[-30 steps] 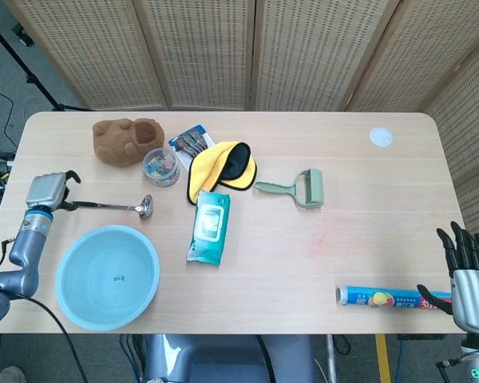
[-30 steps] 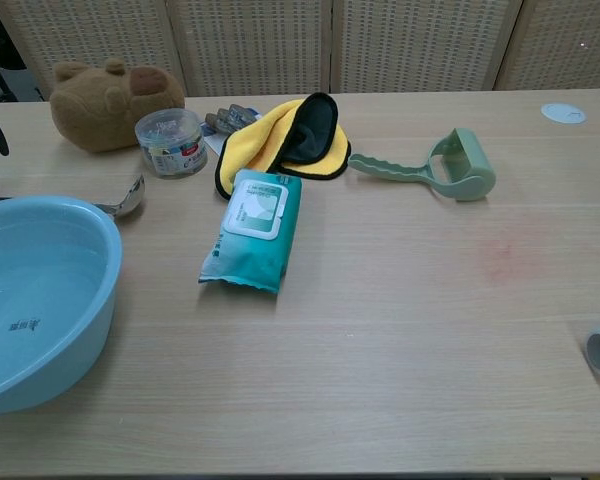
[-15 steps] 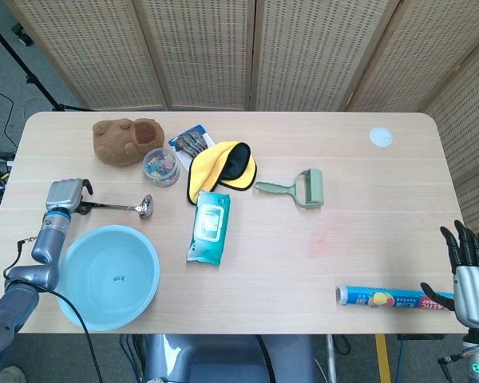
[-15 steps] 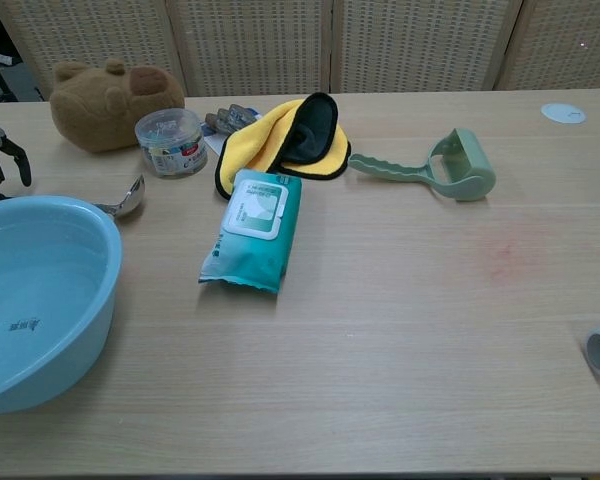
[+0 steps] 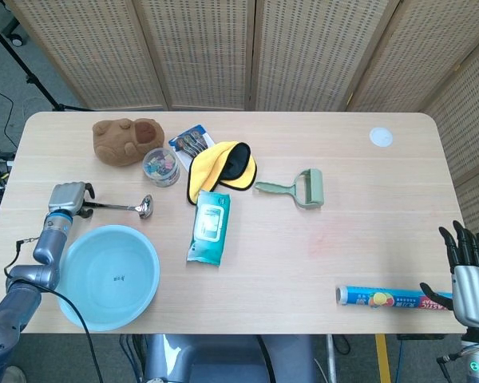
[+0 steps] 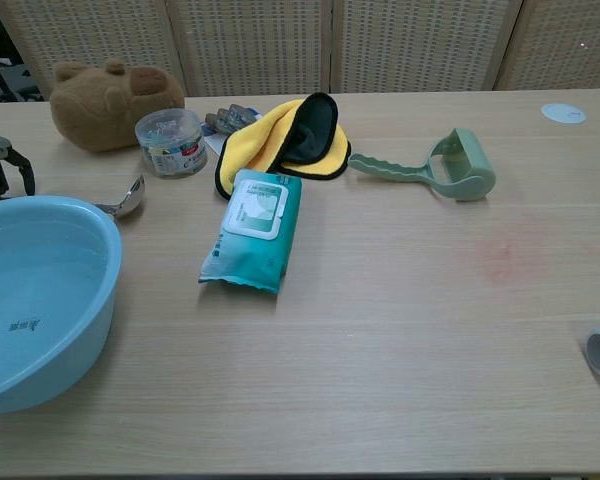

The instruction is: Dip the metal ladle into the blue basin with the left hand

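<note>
Left hand [image 5: 68, 197] over ladle [image 5: 121, 208] handle

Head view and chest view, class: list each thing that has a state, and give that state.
Ladle: flat on the table, outside the basin.
Blue basin: upright, no ladle in it.
Left hand: at the ladle's handle end; grip unclear.
Right hand: fingers spread, holding nothing.
Wipes pack: lid closed.
Small jar: lidded.

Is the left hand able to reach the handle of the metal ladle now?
Probably yes. The left hand is already at the handle end of the metal ladle, with nothing between them.
</note>
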`<state>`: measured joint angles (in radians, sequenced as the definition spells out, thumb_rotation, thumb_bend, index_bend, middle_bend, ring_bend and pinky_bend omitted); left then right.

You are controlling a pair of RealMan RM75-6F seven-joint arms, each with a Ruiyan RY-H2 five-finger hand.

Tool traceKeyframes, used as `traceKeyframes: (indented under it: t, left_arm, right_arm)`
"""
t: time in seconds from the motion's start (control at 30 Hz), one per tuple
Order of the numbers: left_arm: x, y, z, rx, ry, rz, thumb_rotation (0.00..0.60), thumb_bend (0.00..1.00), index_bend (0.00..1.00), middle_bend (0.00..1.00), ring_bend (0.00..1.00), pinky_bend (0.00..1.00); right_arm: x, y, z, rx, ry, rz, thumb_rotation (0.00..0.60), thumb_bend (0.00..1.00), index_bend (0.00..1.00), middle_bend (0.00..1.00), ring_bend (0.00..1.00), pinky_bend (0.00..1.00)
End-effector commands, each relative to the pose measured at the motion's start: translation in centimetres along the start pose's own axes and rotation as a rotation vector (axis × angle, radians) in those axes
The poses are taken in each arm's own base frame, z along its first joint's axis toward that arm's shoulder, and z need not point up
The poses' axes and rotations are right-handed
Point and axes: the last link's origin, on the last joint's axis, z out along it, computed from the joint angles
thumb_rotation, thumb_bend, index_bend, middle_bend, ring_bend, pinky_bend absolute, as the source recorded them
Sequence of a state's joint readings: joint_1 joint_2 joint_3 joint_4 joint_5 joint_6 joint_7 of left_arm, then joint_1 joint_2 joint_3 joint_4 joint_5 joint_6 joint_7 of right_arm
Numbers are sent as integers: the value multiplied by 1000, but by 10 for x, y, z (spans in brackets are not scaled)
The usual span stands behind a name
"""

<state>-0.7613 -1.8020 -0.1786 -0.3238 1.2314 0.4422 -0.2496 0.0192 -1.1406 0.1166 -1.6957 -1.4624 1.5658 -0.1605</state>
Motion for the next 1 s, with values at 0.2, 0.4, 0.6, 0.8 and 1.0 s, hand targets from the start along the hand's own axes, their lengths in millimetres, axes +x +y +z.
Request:
traceKeyframes:
  t: [0.2,0.4,0.6,0.8,1.0]
  left_arm:
    - [-4,4,2,8,-23,8,600,301,487,1000,887,926]
    - [-9,4,2,16,-29,-2,600,363,653,1000,887,926]
    - [-1,4,2,0,10,-37,600,555,827,1000,887,926]
    - [26,2,-3,-66,109,-121,600,631,855,1000,887,926]
    - [59,-6,-18,-150,207,-148,600,635,859,1000,887,926]
  right_arm:
    - [-1,0,0,-3,-1,-2,600,0,60,0,0,0]
    - [-1,0,0,-2,-6,2,600,0,60,0,0,0]
    - [0,0,0,-1,-3,5,600,0,61,0,0,0]
    - [1,-2,-2,7,-3,13,600,0,60,0,0,0]
    - [4,-4,-4,15,0,27,600,0,61,0,0,0]
